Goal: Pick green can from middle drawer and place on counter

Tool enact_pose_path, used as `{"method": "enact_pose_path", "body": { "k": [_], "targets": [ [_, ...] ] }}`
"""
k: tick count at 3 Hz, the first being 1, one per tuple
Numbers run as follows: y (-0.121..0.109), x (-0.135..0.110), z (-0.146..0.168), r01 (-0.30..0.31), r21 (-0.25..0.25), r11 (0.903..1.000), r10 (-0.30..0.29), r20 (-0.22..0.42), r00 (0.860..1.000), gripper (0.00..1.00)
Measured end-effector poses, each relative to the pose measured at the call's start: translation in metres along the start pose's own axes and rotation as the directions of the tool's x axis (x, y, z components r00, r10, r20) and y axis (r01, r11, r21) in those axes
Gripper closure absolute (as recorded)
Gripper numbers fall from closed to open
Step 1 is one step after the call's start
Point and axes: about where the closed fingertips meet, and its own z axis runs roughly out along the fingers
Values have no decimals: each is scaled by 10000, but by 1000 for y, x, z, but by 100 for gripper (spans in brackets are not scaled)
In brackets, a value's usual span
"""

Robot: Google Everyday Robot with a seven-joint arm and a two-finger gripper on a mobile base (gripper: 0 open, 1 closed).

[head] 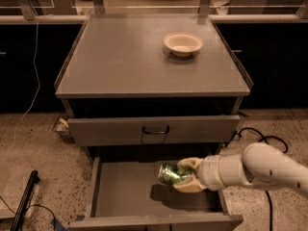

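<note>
The green can (169, 173) is held sideways in my gripper (185, 175), lifted above the floor of the open middle drawer (125, 196), where its shadow falls. The gripper's pale fingers (188, 185) close around the can from the right. My white arm (260, 170) reaches in from the lower right. The counter (125, 61) is the grey cabinet top above, with a raised rim.
A cream bowl (183, 43) sits on the counter's far right part. A closed drawer with a dark bar handle (155, 130) lies between counter and open drawer. Black cables (260, 136) lie on the speckled floor to the right, and a dark bar (24, 198) at lower left.
</note>
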Motion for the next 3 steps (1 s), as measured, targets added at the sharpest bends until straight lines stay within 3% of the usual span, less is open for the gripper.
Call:
{"method": "enact_pose_path", "body": {
  "k": [1, 2, 3],
  "targets": [
    [-9, -42, -47, 398, 183, 9990, -398, -35, 9992, 100],
    [-25, -92, -95, 841, 669, 9942, -847, 53, 9964, 100],
    [-25, -92, -95, 842, 669, 9942, -847, 53, 9964, 100]
  ]
}}
